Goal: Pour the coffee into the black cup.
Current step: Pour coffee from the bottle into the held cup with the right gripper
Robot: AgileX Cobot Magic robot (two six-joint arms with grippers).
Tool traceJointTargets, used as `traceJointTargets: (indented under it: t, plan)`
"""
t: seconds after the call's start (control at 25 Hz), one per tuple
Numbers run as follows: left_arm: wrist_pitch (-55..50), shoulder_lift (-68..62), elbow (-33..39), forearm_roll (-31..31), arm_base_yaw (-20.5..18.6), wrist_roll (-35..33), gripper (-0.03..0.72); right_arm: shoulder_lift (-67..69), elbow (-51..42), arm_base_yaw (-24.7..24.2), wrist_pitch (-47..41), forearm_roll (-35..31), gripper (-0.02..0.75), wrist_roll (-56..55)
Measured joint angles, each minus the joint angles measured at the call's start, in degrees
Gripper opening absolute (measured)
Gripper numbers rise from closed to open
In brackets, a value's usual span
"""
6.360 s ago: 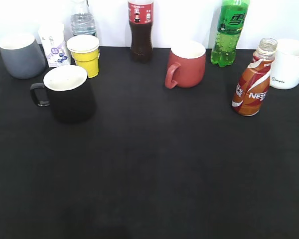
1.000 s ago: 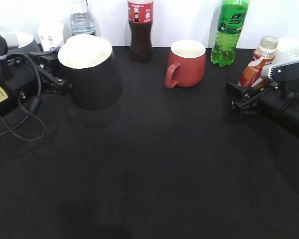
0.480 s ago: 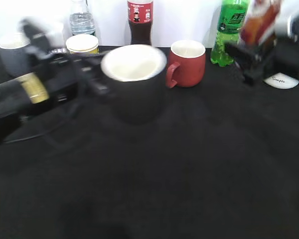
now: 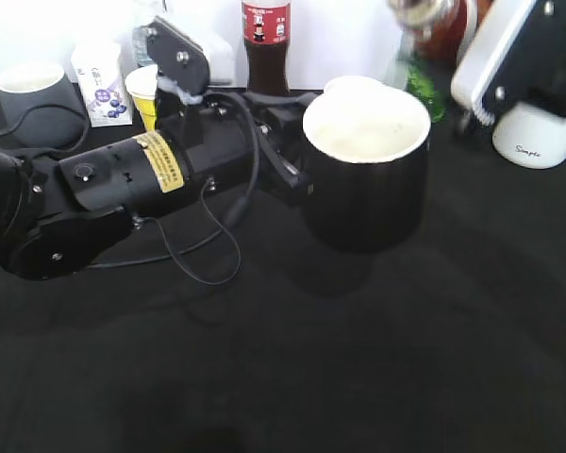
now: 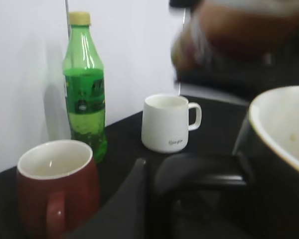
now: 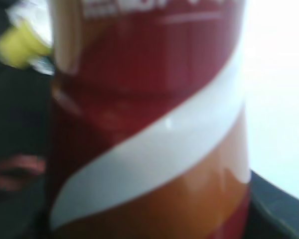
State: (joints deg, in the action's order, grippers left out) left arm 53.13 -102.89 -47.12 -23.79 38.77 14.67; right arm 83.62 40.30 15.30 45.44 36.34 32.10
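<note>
Over the middle of the bench (image 4: pixel 264 377) the left end effector (image 4: pixel 288 156) grips the black cup (image 4: pixel 366 179) by its handle side, jaws clamped on it, cup upright with its white inside facing up; whether its base rests on the bench or hangs just above I cannot tell; above and right of the cup the right end effector (image 4: pixel 472 66) carries the coffee (image 4: pixel 434 19), tipped over with its clear neck toward the cup's rim, blurred in the exterior view; its wrist view is filled by the swirl label (image 6: pixel 149 124), so the bottle is clearly carried, though the fingers themselves are hidden.

Behind the cup stand the cola bottle (image 4: pixel 266 42), the red mug (image 5: pixel 57 181) and the green bottle (image 5: pixel 84 84); right of the cup sits the white mug (image 4: pixel 536 132).

No liquid shows in the cup yet; the risk, to my eye, is aim; the neck sits near the far rim, not over the centre, so a quick tilt could send coffee over the edge onto the bench or the left arm's cables (image 4: pixel 208 255); if the cup is hanging, the handle-side hold could let it twist as weight comes in.
</note>
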Motion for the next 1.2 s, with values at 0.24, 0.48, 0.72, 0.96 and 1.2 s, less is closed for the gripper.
traceJointTargets:
  t: [0.24,0.48,0.72,0.96,1.2]
  plan:
    - [-1.3,0.0,0.0,0.5,-0.1,0.0,0.036,-0.2,1.7,0.0,0.0,-1.1,0.529,13.4]
    - [-1.3,0.0,0.0,0.8,-0.1,0.0,0.036,-0.2,1.7,0.0,-0.1,-3.6,0.529,20.5]
    - [-1.3,0.0,0.0,0.9,-0.1,0.0,0.036,-0.2,1.7,0.0,-0.1,-4.1,0.529,23.7]
    - [-1.3,0.0,0.0,0.9,-0.1,0.0,0.036,-0.2,1.7,0.0,-0.1,-4.2,0.529,24.1]
    - [-1.5,0.0,0.0,0.9,-0.1,0.0,0.036,-0.2,1.7,0.0,-0.1,-5.9,0.529,25.8]
